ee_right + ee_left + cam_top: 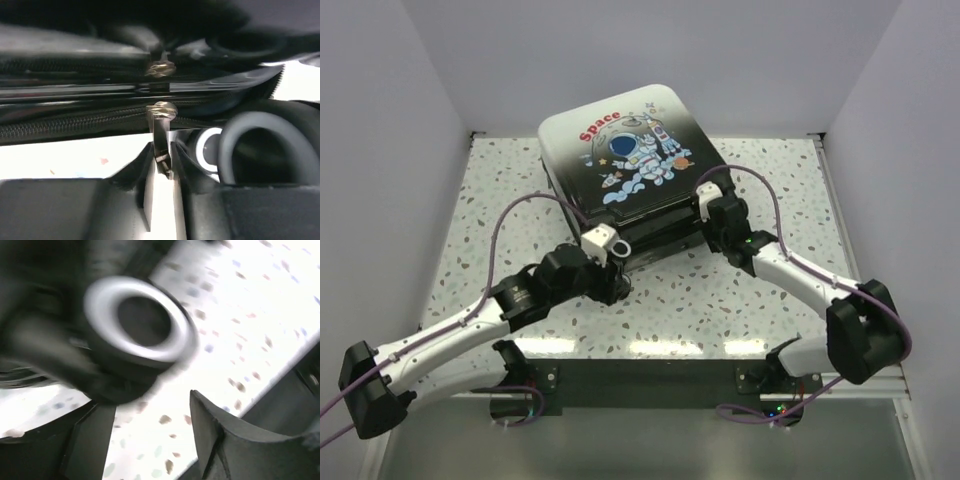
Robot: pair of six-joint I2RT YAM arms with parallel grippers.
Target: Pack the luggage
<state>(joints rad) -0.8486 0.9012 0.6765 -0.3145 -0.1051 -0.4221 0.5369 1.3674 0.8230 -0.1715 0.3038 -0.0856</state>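
The luggage (632, 160) lies flat and closed on the speckled table, astronaut print and red "Space" word facing up. My right gripper (707, 222) is at its near right side. In the right wrist view that gripper (162, 165) is shut on the metal zipper pull (161, 137), which hangs from the black zipper track (75, 125) beside a black wheel (260, 145). My left gripper (618, 283) is raised at the case's near left corner. It stands open (150, 440) with only tabletop between its fingers, just below a blurred black wheel with a pale ring (142, 325).
The speckled tabletop (740, 300) is walled by white panels at the left, right and back. A dark base rail (640, 375) runs along the near edge between the arm mounts. Purple cables loop over both arms.
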